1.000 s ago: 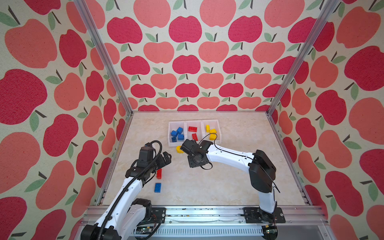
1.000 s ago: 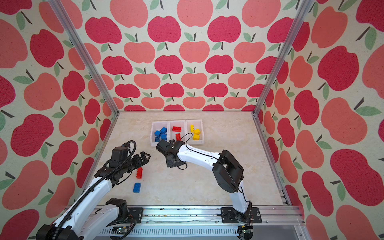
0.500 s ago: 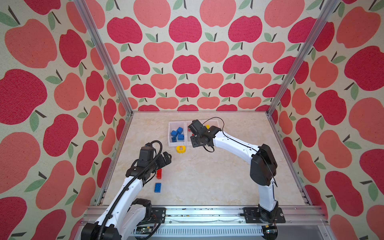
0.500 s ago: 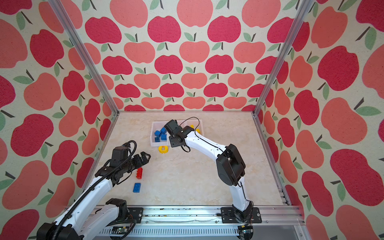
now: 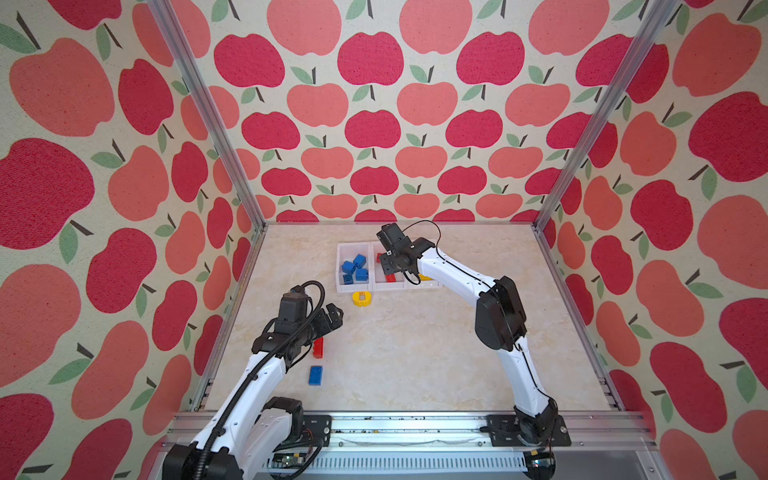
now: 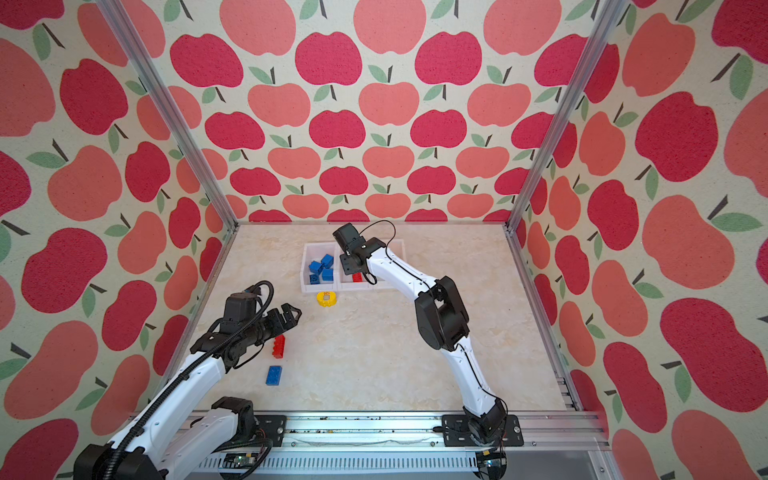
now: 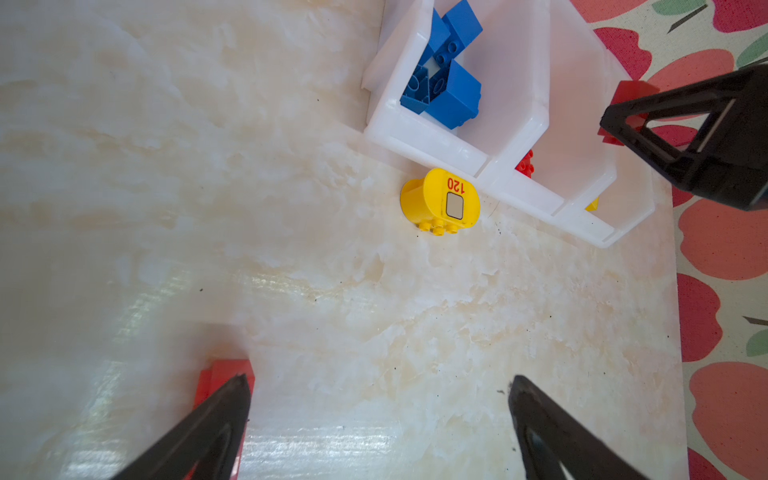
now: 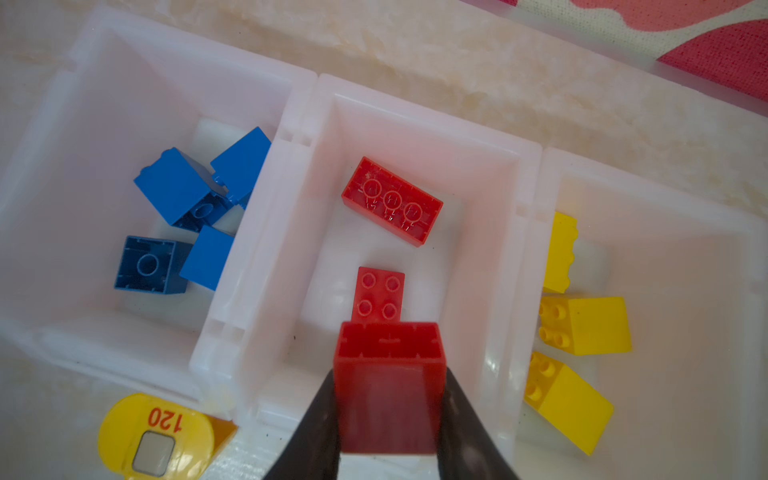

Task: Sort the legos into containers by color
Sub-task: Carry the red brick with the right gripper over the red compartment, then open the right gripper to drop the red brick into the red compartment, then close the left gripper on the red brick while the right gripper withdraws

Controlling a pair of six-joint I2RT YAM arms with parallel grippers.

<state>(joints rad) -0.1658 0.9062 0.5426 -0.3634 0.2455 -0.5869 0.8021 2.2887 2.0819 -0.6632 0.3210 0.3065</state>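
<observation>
White arm links [image 5: 453, 270], bulky black joints [image 5: 498, 316], looping black cables [image 5: 311, 283], and black triangular open-frame pincer fingers [image 7: 199, 440].

The right gripper [image 8: 390, 374] has swung away from the open table [image 5: 415, 353] and now hangs over the middle bin [image 8: 490, 266]. The red brick [image 8: 390, 399] pinched in it came along.

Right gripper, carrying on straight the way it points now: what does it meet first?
Probably the square red brick on the floor of the middle bin: the right gripper with its held red brick points down into that bin. Depth is unclear.
</observation>
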